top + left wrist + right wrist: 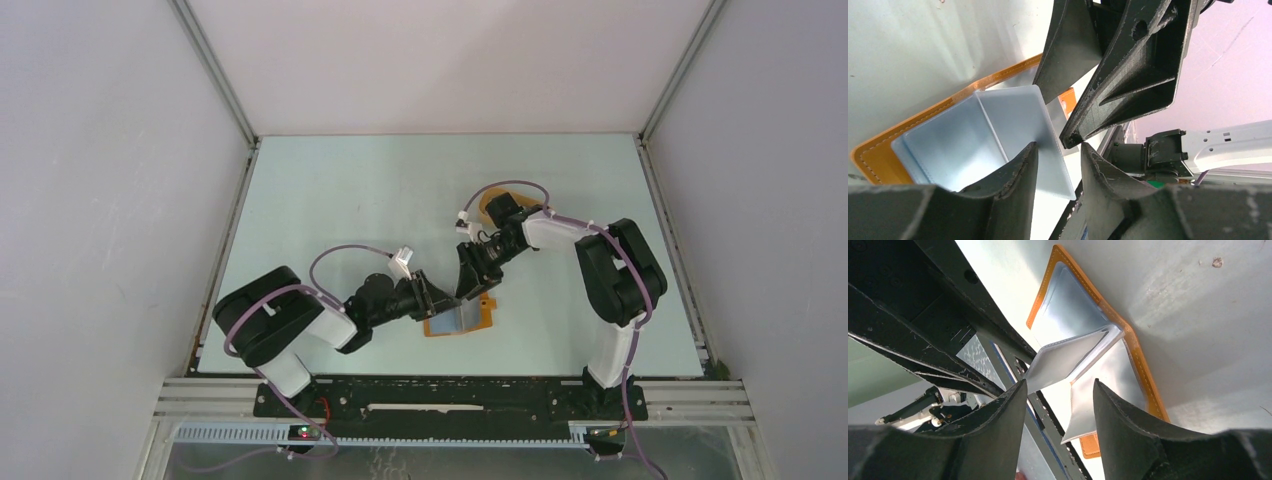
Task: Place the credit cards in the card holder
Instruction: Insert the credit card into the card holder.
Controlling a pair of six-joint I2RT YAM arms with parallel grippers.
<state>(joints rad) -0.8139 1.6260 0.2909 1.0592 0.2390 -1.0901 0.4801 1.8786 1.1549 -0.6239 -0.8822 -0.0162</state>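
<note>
- Both the left gripper [1059,150] and the right gripper [1059,385] are set at one spot at the near middle of the table [380,200]. The holder [486,318] is laid open there, inside up.
- Its long axis is seen running roughly left to right in the top view, with the tab [1089,446] at the right end.
- One pale sheet [1018,125] is stood up from the holder's middle; whether it is a card or a clear sleeve cannot be told. No card is made out apart from the holder.
- The left arm [330,320] is stretched low and rightward, its gripper at the holder's left end, jaws apart. The sheet's free corner is seen in the gap, but no pinch is shown.
- The right arm [610,270] is folded back and angled down from the far side, jaws apart. The raised sheet is seen between them unclamped, with one tip at its edge.
- The coming move is judged to turn on this sheet: it lies straight ahead of both grippers, and neither is clearly nearer.
</note>
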